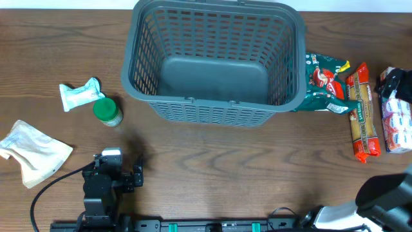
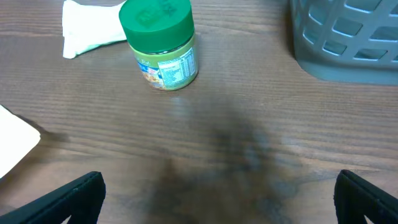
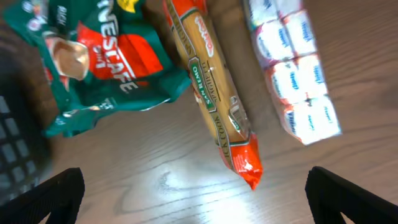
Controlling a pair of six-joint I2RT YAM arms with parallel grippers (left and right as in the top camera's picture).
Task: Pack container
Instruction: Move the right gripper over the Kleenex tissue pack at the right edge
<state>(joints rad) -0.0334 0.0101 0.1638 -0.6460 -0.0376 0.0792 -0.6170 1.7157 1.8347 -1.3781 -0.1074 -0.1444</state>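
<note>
The container (image 1: 212, 111), a large dark-grey slotted basket, stands empty at the back middle of the table; one corner of it shows in the left wrist view (image 2: 348, 37). My left gripper (image 2: 217, 199) hovers open over bare wood, with a green-lidded jar (image 2: 163, 46) ahead of it and apart from it. In the overhead view that jar (image 1: 107, 111) stands left of the container. My right gripper (image 3: 196, 196) is open too, nothing between its fingers, just short of the orange end of a long pasta pack (image 3: 214, 93).
A white packet (image 1: 80, 94) and a pale crumpled bag (image 1: 32, 151) lie at the left. Right of the container lie a green coffee bag (image 1: 325, 84), the pasta pack (image 1: 362, 113) and a pack of white cups (image 1: 396, 119).
</note>
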